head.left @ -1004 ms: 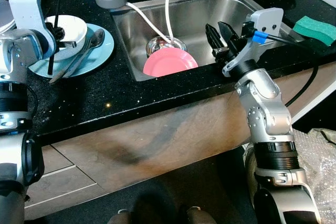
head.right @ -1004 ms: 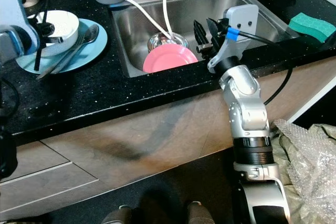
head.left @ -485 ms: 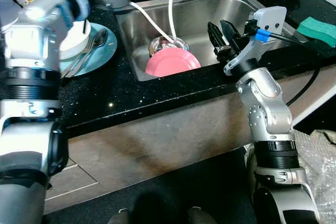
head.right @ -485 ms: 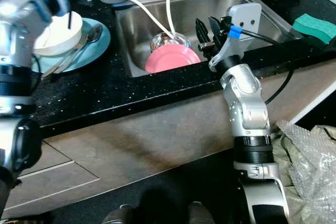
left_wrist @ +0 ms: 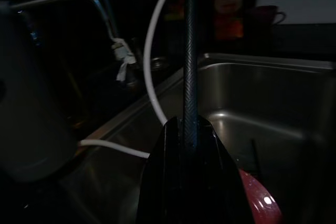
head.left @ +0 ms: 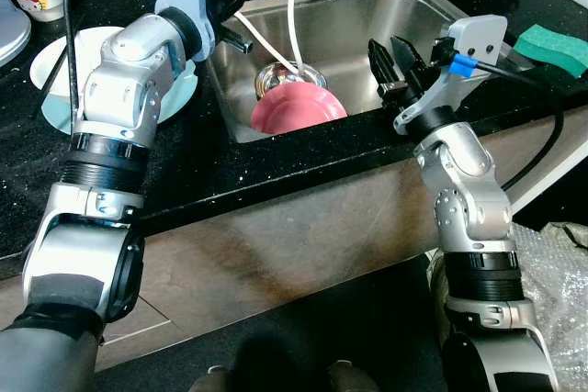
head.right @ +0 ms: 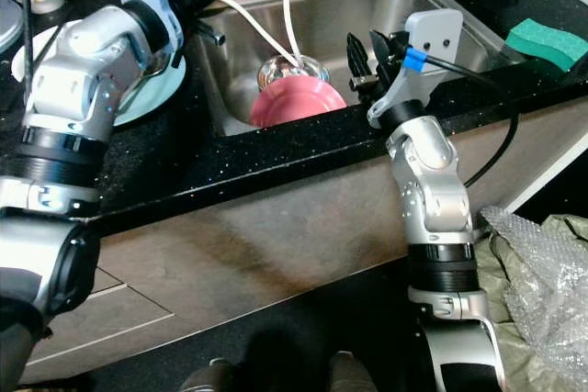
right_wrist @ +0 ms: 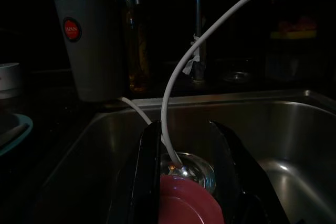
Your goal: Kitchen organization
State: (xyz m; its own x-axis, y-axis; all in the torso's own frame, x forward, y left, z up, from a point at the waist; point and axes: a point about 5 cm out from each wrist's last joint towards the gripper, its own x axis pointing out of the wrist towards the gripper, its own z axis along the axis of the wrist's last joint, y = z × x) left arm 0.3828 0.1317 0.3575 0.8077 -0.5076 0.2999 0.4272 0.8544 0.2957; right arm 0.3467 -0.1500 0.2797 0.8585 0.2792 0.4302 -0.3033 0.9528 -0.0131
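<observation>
Kitchen organization, transfer step. We judge that our left gripper (left_wrist: 185, 145) is carrying a thin dark utensil (left_wrist: 189, 51), probably a chopstick, from the counter toward the sink (head.left: 358, 16). Its jaws are pressed together on the stick, which rises upright between them. Our left arm is raised and bent, the wrist at the sink's far left corner, above the edge of the blue plate (head.left: 180, 98). Our right gripper (head.left: 393, 63) hangs over the sink's right side, jaws spread and holding nothing. The pink plate (head.left: 299, 109) leans in the basin against a metal bowl (head.left: 280, 77), two white hoses (head.left: 296, 6) running down beside them. The next move, in our judgement, calls for lowering the stick into the basin clear of the hoses.
</observation>
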